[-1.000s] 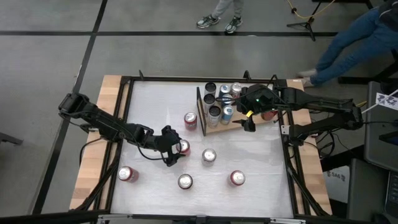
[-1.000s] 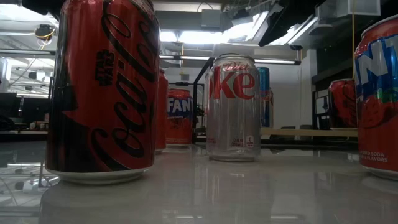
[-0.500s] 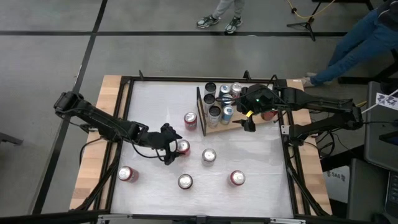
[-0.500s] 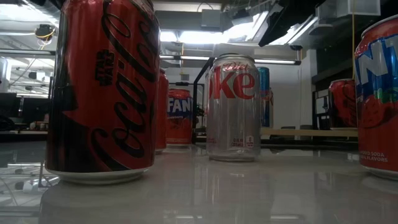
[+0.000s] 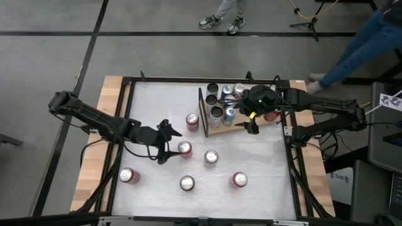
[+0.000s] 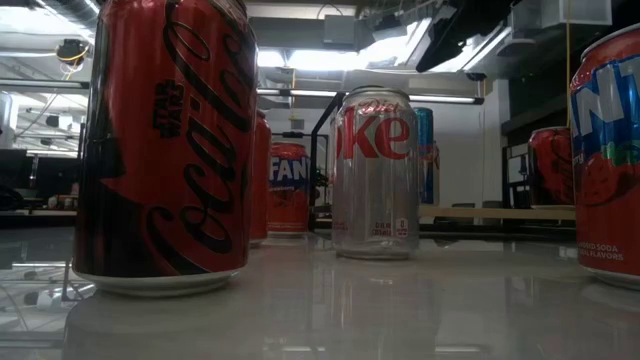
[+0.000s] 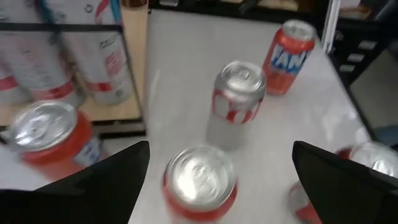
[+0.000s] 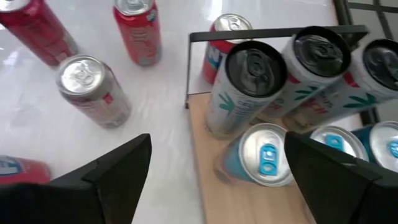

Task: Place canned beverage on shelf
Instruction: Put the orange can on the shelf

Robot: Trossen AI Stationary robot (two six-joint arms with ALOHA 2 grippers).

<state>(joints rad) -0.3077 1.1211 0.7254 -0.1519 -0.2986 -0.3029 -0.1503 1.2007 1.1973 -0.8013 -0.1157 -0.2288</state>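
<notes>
Several cans stand upright on the white table [image 5: 157, 100]. My left gripper [image 5: 169, 144] hovers open just left of a red can [image 5: 184, 148], touching nothing; in the left wrist view that can [image 7: 200, 180] shows ahead, between the fingers. Beyond it stand a silver can [image 7: 236, 102] and an orange can [image 7: 289, 46]. The shelf [image 5: 242, 130], a wooden board with a black upright frame [image 8: 273, 34], carries several cans [image 5: 225, 100]. My right gripper [image 5: 252, 122] hangs open above the shelf's near edge, holding nothing.
Another red can [image 5: 192, 121] stands just left of the shelf frame. More cans stand near the front: a red one [image 5: 128, 176], one in the middle [image 5: 187, 182] and one at the right [image 5: 239, 179]. A person's legs [image 5: 364, 37] show beyond the far right corner.
My left gripper has risen almost straight up, staying close to the red can it stood around, rolling a little as it went. The can stands where it was. The fingers have stayed open.
</notes>
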